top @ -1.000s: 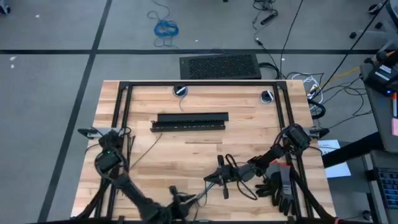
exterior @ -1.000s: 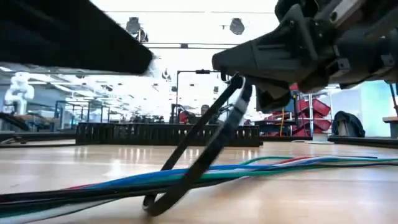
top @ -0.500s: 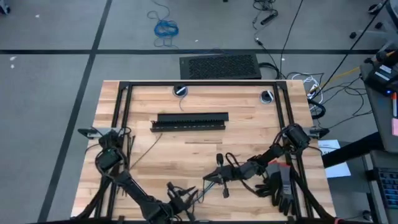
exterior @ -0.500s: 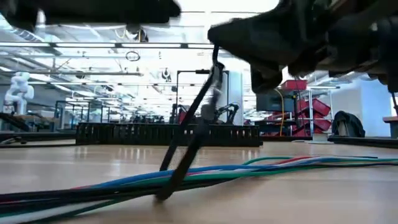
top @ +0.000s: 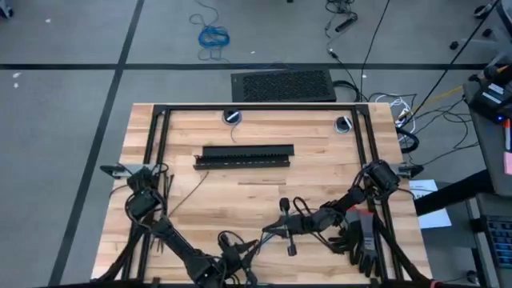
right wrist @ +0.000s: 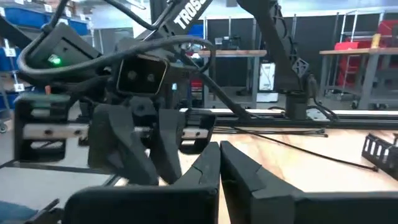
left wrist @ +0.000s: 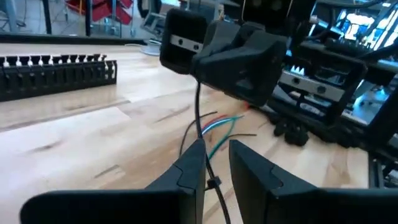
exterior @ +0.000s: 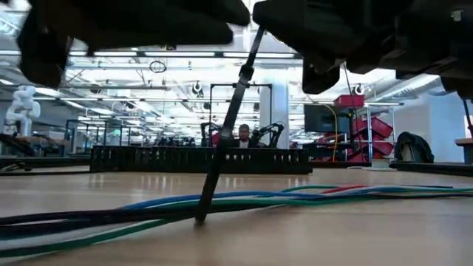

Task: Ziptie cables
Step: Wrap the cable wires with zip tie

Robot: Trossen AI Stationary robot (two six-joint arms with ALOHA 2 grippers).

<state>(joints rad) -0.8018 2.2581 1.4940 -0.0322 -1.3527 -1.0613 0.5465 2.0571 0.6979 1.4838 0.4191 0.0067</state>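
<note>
Cables at lower centre are being cinched: the ziptie loop is still loose, right gripper fingers clamped on its tail, left gripper fingers slightly apart around it.

Pale wood, dark matt plastic

The table is showing smooth, pale wood grain with a soft sheen; the cables are looking glossy, the ziptie matt dark plastic.
</note>
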